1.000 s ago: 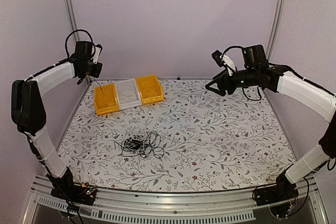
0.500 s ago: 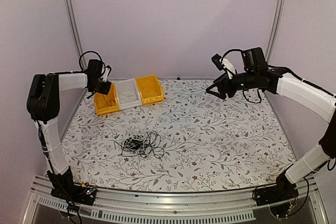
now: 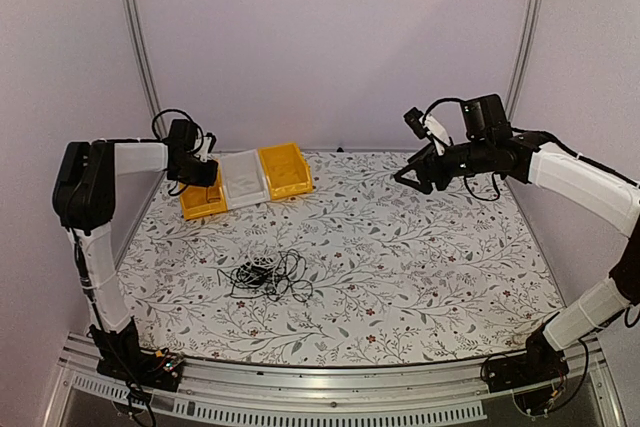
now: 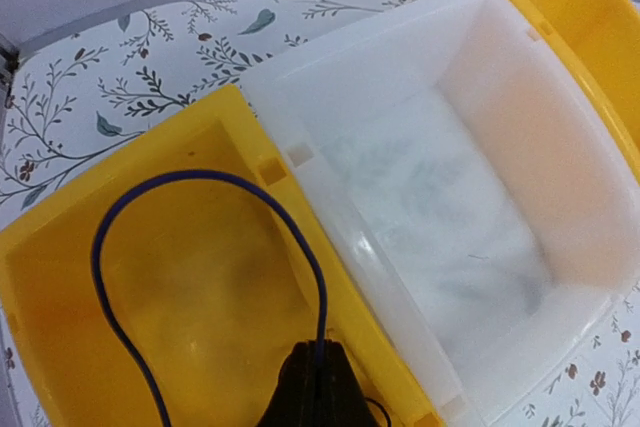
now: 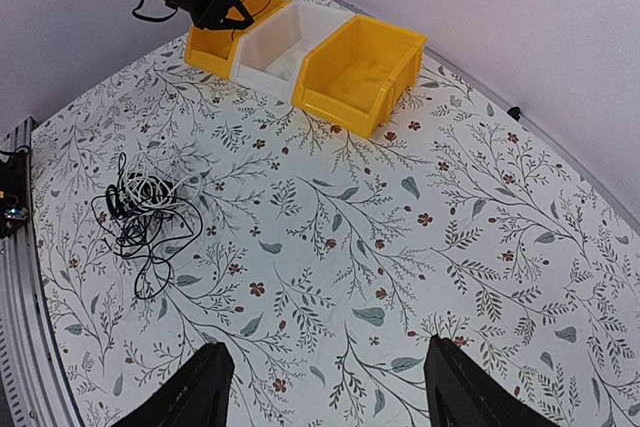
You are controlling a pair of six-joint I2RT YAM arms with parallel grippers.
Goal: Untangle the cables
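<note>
A tangle of thin black cables with one white cable (image 3: 268,275) lies on the flowered table, left of the middle; it also shows in the right wrist view (image 5: 145,217). My left gripper (image 3: 203,176) hangs over the left yellow bin (image 3: 201,200) and is shut on a thin dark cable (image 4: 205,179), which loops down into that bin (image 4: 150,287). My right gripper (image 3: 408,172) is open and empty, held high over the far right of the table, its fingers (image 5: 205,387) wide apart.
A white bin (image 3: 243,180) and a second yellow bin (image 3: 285,169) stand beside the left yellow bin at the back. In the left wrist view the white bin (image 4: 470,197) holds nothing. Purple walls and metal posts close in the table.
My left arm has swung down from high by the left post to over the left yellow bin, carrying the cable. My right gripper has shifted slightly.
</note>
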